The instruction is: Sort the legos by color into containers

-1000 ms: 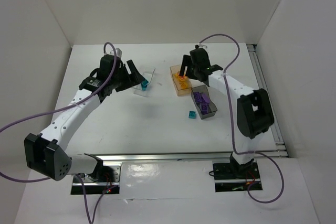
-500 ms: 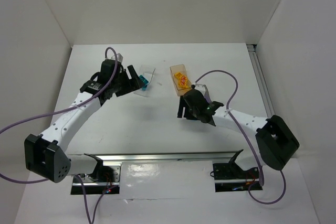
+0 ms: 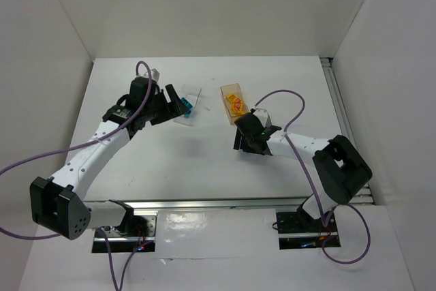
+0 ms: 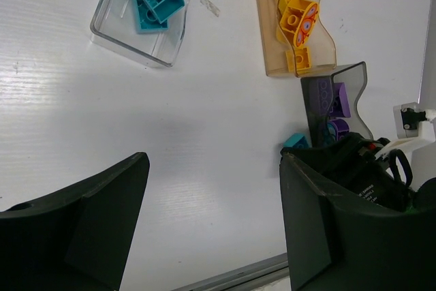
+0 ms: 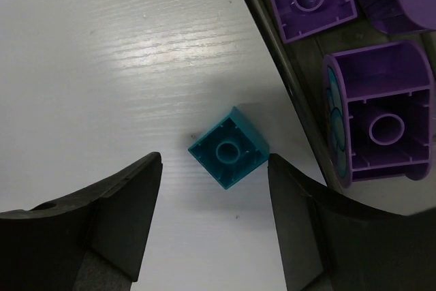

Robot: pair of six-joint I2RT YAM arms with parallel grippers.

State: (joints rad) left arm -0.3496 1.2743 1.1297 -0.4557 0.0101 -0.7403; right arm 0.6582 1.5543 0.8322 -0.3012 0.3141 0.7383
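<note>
A teal brick (image 5: 228,152) is flanked, untouched, by the open right end effector (image 5: 212,167); the left end effector (image 4: 212,161) is held open, empty.

A white table (image 3: 204,161) stands between plain white walls (image 3: 204,5) at its left, back and right edges. A metal rail (image 3: 225,202) lines its near edge. Light is even.

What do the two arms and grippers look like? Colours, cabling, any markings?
Matched pair. The left arm and right arm have white links with bulky black joint housings. The left gripper and right gripper each have two broad matte-black wedge fingers. A purple cable loops loosely along each arm. No readable markings.
</note>
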